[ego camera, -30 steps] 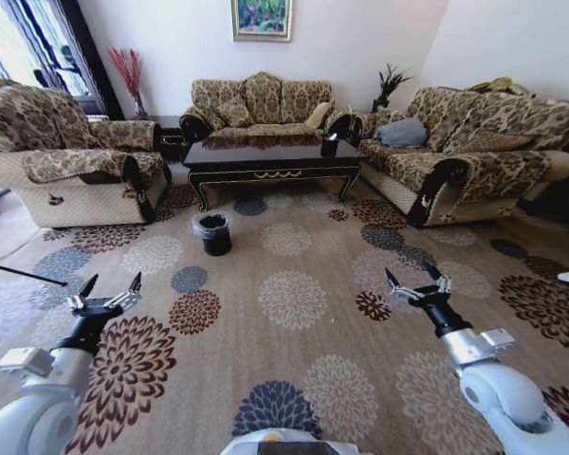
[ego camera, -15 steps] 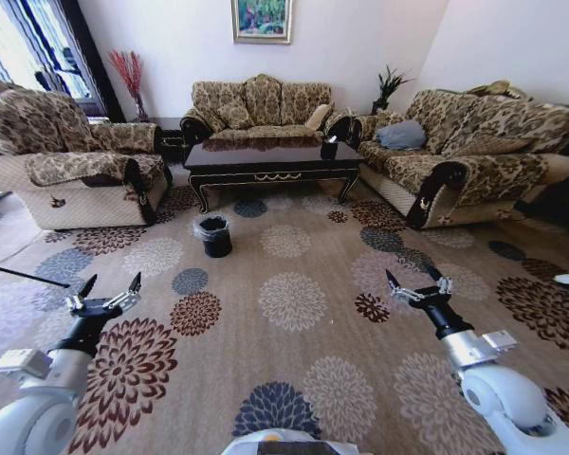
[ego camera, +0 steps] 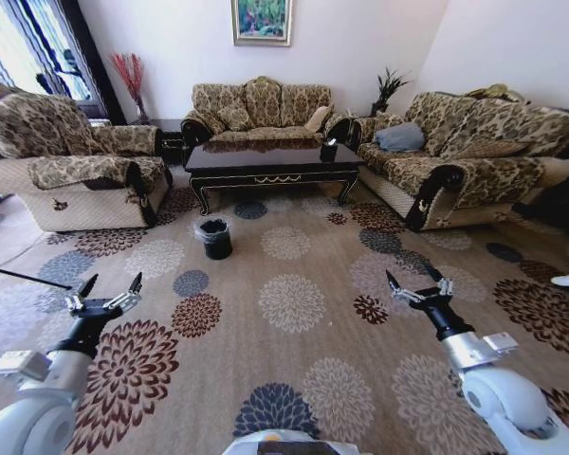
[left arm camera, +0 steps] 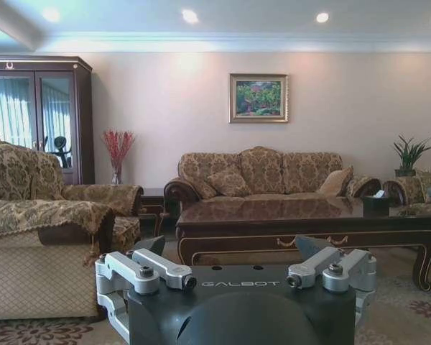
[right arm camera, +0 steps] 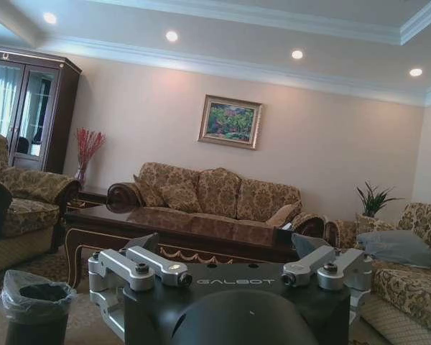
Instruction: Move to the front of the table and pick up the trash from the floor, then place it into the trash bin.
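My view: glossy dark table (ego camera: 270, 156) with gold scrollwork, far ahead on the medallion-patterned floor (ego camera: 294, 303). Round black trash bin (ego camera: 214, 237), crinkly-lined, stands before it. My left gripper (ego camera: 109, 287) and right gripper (ego camera: 415, 280) hover high, jaws apart.

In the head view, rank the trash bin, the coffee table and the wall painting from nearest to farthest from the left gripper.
From the left gripper, open above the carpet:
1. Trash bin, ahead and to its right, on the floor.
2. Coffee table, beyond the bin, in front of the far sofa.
3. Painting, on the back wall.
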